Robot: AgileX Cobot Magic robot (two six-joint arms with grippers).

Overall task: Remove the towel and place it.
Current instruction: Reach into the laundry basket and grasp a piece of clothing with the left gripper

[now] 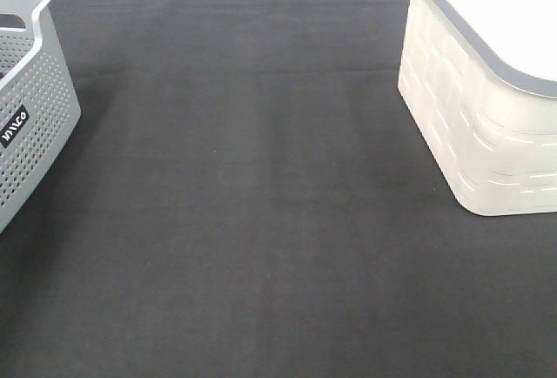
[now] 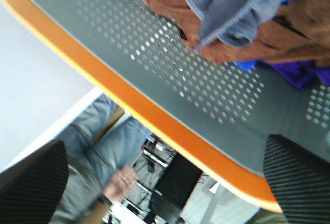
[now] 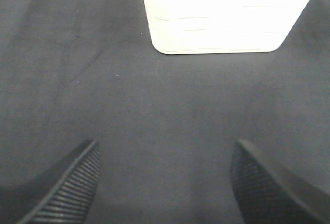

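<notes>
The towel (image 2: 234, 10), greyish-lavender and crumpled, lies on top of brown (image 2: 289, 33) and blue (image 2: 304, 74) cloths inside the grey perforated basket (image 2: 206, 95), which has an orange rim in the left wrist view. My left gripper (image 2: 165, 146) is open at that rim, short of the towel, with nothing between its fingers. My right gripper (image 3: 166, 146) is open over the black table cover, facing the white basket (image 3: 227, 12), and holds nothing. Neither gripper shows in the exterior high view.
The grey basket (image 1: 26, 99) stands at the table's left edge and the white basket (image 1: 487, 91) at the back right. A black cloth (image 1: 261, 204) covers the table between them. A person in jeans (image 2: 98, 167) is visible beyond the basket rim.
</notes>
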